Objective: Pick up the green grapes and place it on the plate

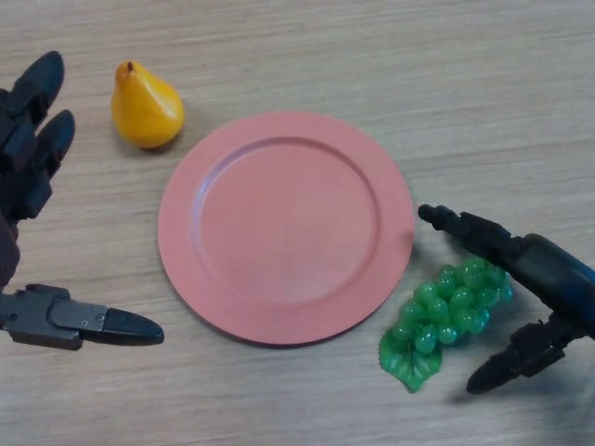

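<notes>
A bunch of green grapes (446,311) with a green leaf lies on the wooden table, just right of and below the pink plate (284,226). The plate holds nothing. My right hand (548,269) comes in from the right, open, with one finger above the grapes and the thumb below them, straddling the bunch without closing on it. My left hand (33,158) rests open at the left edge, its thumb pointing right toward the plate's lower left rim.
A yellow pear (145,107) stands on the table at the upper left, between my left hand and the plate's top left rim.
</notes>
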